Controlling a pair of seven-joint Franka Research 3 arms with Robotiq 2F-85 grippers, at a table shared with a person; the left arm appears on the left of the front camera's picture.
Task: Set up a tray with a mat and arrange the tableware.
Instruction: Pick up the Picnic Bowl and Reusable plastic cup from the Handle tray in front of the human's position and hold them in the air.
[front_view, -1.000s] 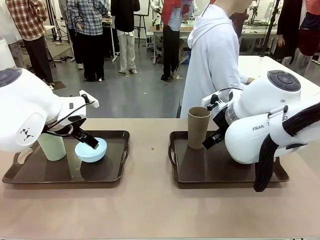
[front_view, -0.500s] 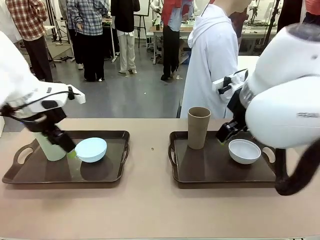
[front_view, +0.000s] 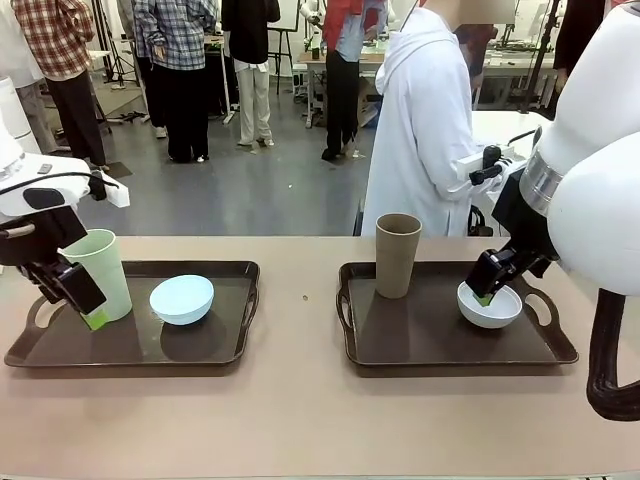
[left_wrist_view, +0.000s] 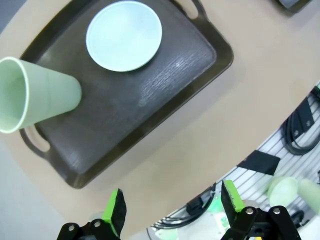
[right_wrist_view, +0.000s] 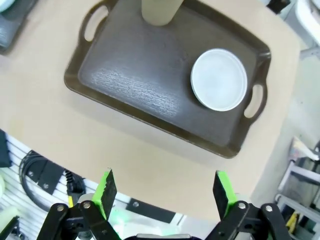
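Hanging wide open and empty, the left gripper (left_wrist_view: 172, 197) and right gripper (right_wrist_view: 164, 181) grip nothing. Green cup (front_view: 106, 260) and blue bowl (front_view: 182, 298) stand on the left tray (front_view: 205, 345), brown cup (front_view: 397, 255) and white bowl (front_view: 490, 310) on the right tray (front_view: 415, 338).

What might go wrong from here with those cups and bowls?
The tall pale green cup stands near the handle of its tray; the open left gripper seems close and might tip it if it swings. The right arm is drawn back from the person, but a wide move may bump them.
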